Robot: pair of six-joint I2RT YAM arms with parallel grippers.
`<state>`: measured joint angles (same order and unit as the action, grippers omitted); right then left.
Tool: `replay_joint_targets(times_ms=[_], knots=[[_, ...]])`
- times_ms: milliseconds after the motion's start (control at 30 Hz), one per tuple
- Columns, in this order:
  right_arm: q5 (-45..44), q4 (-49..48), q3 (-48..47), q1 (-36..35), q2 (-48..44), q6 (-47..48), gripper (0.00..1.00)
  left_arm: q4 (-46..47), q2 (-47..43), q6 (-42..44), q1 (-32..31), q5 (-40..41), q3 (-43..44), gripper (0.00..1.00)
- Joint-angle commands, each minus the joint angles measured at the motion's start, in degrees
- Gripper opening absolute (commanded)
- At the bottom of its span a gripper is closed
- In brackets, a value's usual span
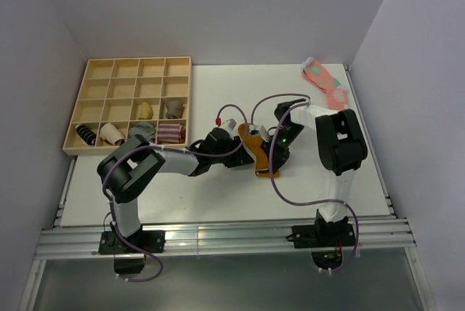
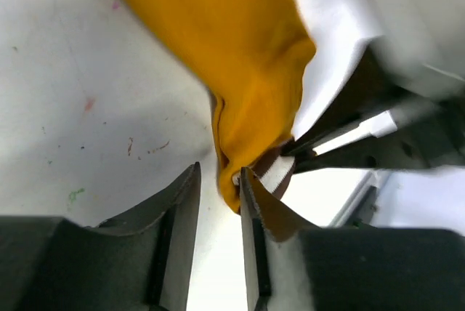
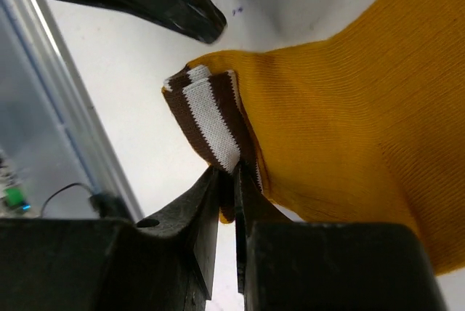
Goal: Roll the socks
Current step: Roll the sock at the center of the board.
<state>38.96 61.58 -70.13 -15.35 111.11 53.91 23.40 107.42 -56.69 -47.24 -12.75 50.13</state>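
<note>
The mustard-orange sock (image 1: 252, 142) lies on the white table between the two arms. Its dark brown cuff with a white stripe (image 3: 211, 118) is folded over. My right gripper (image 3: 229, 176) is shut on this cuff and holds it just off the table; in the top view the right gripper (image 1: 274, 155) is at the sock's right side. My left gripper (image 2: 219, 173) is open. Its right finger (image 2: 251, 209) touches the sock's edge (image 2: 247, 71), and the gap between its jaws holds almost nothing. In the top view the left gripper (image 1: 234, 155) is at the sock's left side.
A wooden compartment tray (image 1: 98, 86) at the back left holds several rolled sock bundles (image 1: 171, 133). A pink sock with pale spots (image 1: 327, 86) lies at the back right corner. Walls close in the table on three sides; a metal rail (image 1: 218, 235) runs along the near edge.
</note>
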Motion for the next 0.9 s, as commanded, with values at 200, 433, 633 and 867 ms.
replay_joint_targets(times_ms=[200,433,633,867], knots=[[-0.5,11.2,-6.3,0.8,7.2,0.3,0.16,15.2,-6.3,21.1,-6.3,12.5,-5.4,0.36],[-0.7,12.9,-8.8,1.6,9.6,-1.1,0.16,19.5,-2.9,28.2,-7.6,5.7,-6.1,0.42],[-0.8,13.8,-10.1,1.8,10.8,-1.6,0.16,16.2,-1.2,32.8,-8.5,1.9,-2.7,0.46],[-0.5,15.1,-12.0,1.9,12.3,-1.6,0.17,10.4,0.4,37.2,-10.0,1.7,0.5,0.48]])
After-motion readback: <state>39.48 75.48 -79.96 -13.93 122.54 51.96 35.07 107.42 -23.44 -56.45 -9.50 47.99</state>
